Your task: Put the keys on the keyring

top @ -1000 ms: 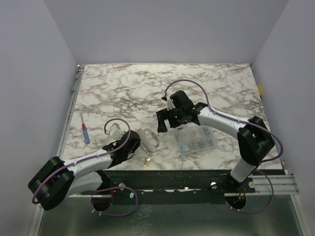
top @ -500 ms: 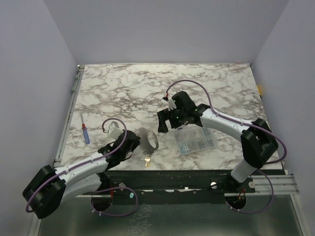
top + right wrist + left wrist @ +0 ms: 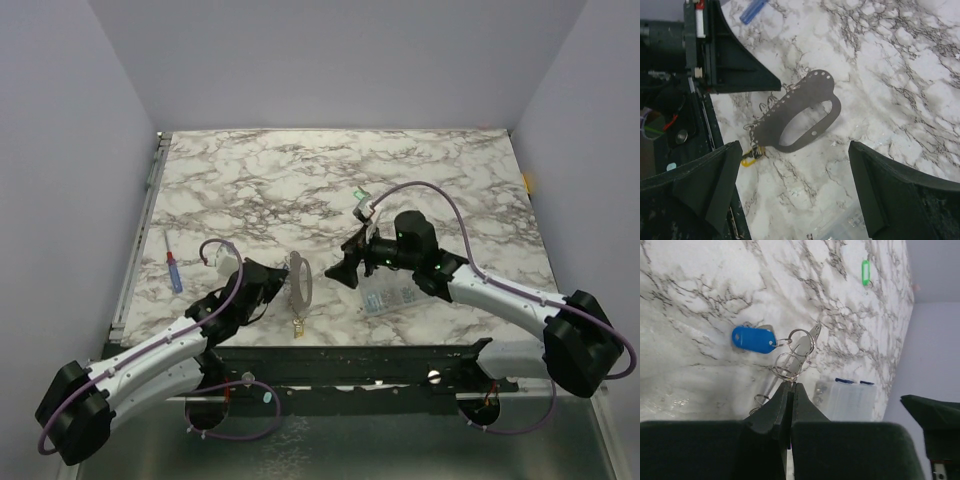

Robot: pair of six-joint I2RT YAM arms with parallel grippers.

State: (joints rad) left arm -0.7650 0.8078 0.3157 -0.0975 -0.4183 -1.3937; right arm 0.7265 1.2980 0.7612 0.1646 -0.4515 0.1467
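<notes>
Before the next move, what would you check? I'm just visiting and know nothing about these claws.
1. Left claw pinching the keyring: ok, shut on a ring.
2. Right claw open and free: ok.
3. Blue key linked to the rings: ok.
4. Green key on the keyring: not ok, it lies far off on the table.
5. Yellow key attached: cannot tell, it sits at the keyring's end.

No text, label, brand, number or sign can be read in any view. The blue key, just ahead of the left tool, shows a plain head. Any marking on the clear box is too small to tell.
</notes>
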